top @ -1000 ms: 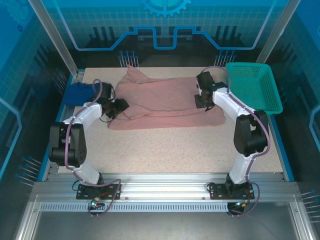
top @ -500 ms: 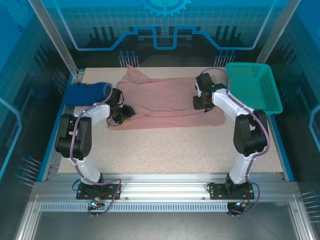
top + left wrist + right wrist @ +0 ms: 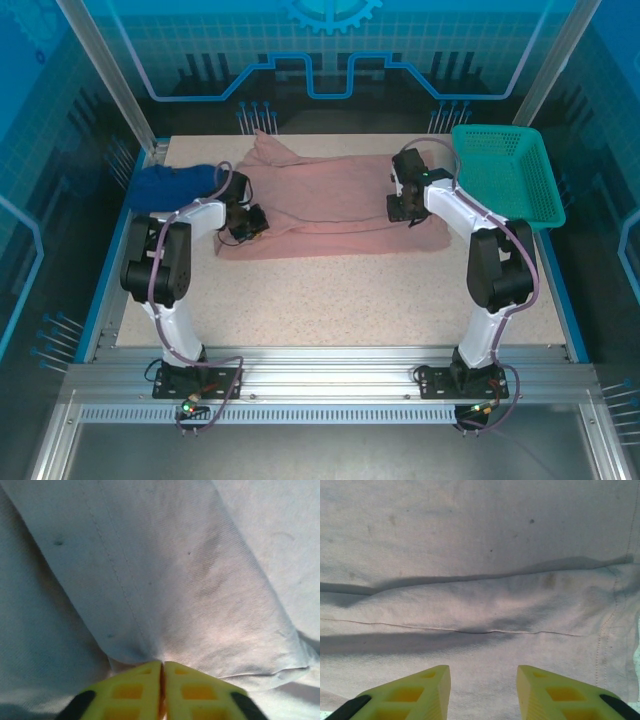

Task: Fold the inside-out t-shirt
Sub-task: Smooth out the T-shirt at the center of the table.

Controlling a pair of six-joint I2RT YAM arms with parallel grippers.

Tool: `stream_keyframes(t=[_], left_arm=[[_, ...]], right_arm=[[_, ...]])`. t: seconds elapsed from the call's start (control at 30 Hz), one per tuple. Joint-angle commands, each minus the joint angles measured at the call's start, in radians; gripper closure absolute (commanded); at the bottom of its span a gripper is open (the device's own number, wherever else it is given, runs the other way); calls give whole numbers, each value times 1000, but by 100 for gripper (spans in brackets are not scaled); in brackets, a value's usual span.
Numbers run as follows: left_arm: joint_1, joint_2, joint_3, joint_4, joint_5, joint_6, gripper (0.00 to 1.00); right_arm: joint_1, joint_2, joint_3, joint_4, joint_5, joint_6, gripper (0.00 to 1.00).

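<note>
On speckled beige surface point(image 3: 330, 300) inside blue-walled enclosure point(image 3: 150, 60), pink t-shirt point(image 3: 330, 200), left pincer point(image 3: 161, 680) pinching its fabric, right pincer point(image 3: 483, 690) spread over it, teal basket point(image 3: 505, 175) far right

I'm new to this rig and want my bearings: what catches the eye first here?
A dusty-pink t-shirt lies spread across the far half of the table. The left fingers are shut on a pinch of cloth at its left edge, while the right fingers stand open over its right side. A green basket sits at the far right, a dark blue cloth at the far left.
</note>
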Motion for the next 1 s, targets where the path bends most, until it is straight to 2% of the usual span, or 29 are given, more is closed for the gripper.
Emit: stream_keyframes(t=[0.0,0.27,0.43,0.6,0.73,0.83,0.97], left_arm=[[-7,11,44,-6,14,17,98],[-8,19,160,-33,7,30,100],[-29,139,361,-56,-3,59,99],[-45,386,728,-160,-8,82,77],[-44,435,883,-223,-17,119,56],[-41,365,833,-228,-60,157,51],[-10,199,547,-119,-77,143,49]], right_arm=[[-6,-2,-13,4,15,3,60],[-8,-1,-11,5,16,1,60],[-11,1,-2,3,14,-3,60],[-10,-8,-2,0,8,-3,60],[-12,-34,-34,7,16,-3,60],[-13,-27,-48,5,18,1,59],[-11,-18,-52,17,-16,10,59]])
